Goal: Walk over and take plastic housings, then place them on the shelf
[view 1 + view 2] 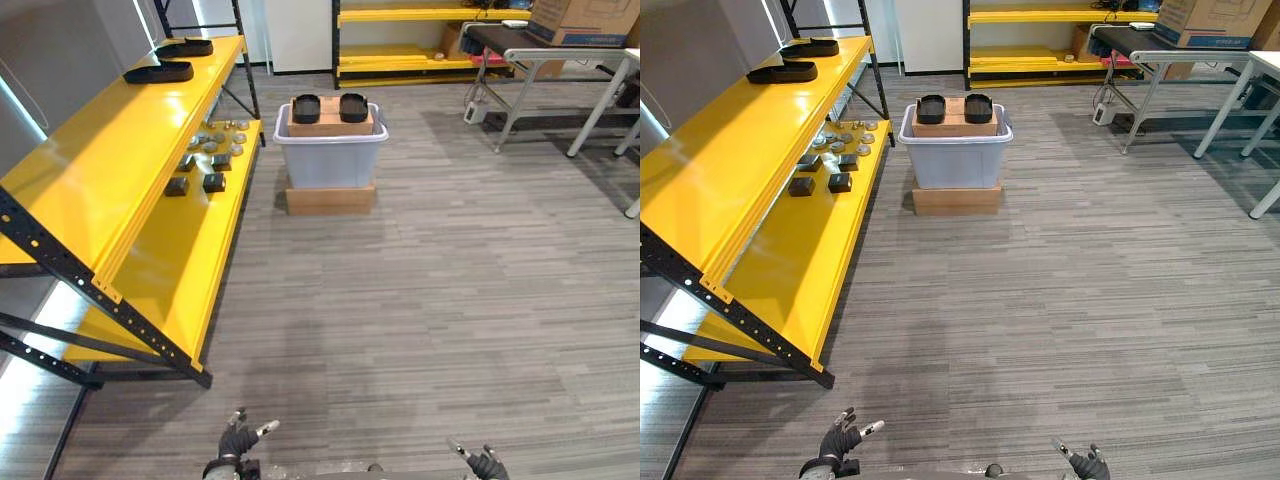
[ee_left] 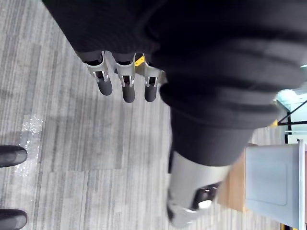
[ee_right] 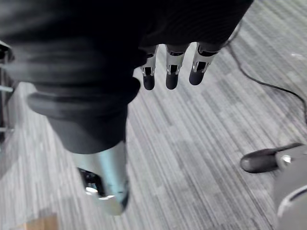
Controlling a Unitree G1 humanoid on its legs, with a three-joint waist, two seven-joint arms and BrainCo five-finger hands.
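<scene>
**Both hands empty, housings well ahead on a tub**

You are looking down a grey striped floor (image 1: 450, 330). Straight ahead and well apart from you stands a pale grey tub (image 1: 330, 160), raised on a flat cardboard base (image 1: 330, 200). A cardboard box (image 1: 330, 127) sits in the tub's mouth, and on it lie two black housings, one on the left (image 1: 306, 108) and one on the right (image 1: 353, 107). They lie side by side, each oval with its long axis running away from you.

Along your left runs the yellow shelf (image 1: 110, 170). Two more housings (image 1: 158, 72) already lie at the far end of its upper level, and small parts (image 1: 205, 165) are scattered on the lower level.

Your left hand (image 1: 238, 440) and right hand (image 1: 486, 465) hang low at the near edge of the head views. Each has relaxed, straight fingers, holding and touching nothing.

The tub lies between the lines of the two hands, a little nearer the left one. My judgement is that the walk comes first, since neither hand can reach from here.
</scene>
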